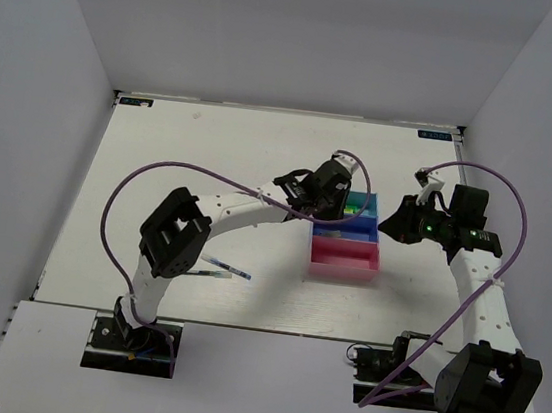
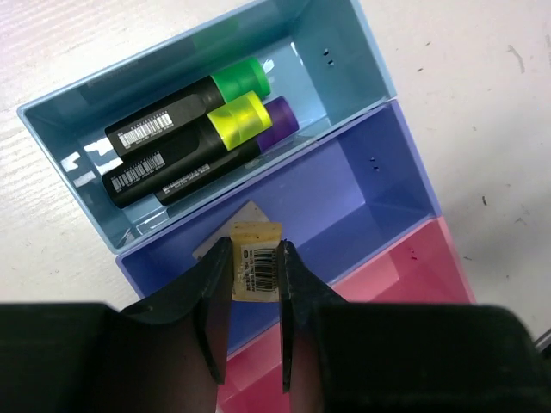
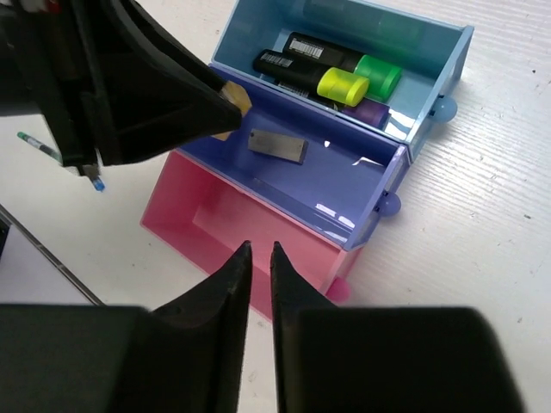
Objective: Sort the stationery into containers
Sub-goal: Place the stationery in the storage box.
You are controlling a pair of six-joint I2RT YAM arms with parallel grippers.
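Note:
My left gripper (image 2: 256, 251) is shut on the tiny tan block (image 2: 256, 232), which has a barcode label, and holds it above the dark blue tray (image 2: 362, 206). The greyish eraser (image 3: 277, 146) lies in that tray, just beneath the block. The light blue tray (image 2: 52, 142) holds the green-capped highlighter (image 2: 241, 82), the yellow-capped highlighter (image 2: 239, 119) and a purple-capped one (image 2: 281, 119). The pink tray (image 3: 207, 215) has nothing in it. My right gripper (image 3: 258, 249) is shut but for a slit, holds nothing, and hovers at the dark blue tray's right side. Two thin pens (image 1: 223, 266) lie on the table left of the trays.
The trays (image 1: 343, 258) stand in a row at the table's middle right. The left arm (image 1: 246, 208) reaches across to them from the left, and the right gripper (image 1: 397, 224) sits at their right side. White walls enclose the table.

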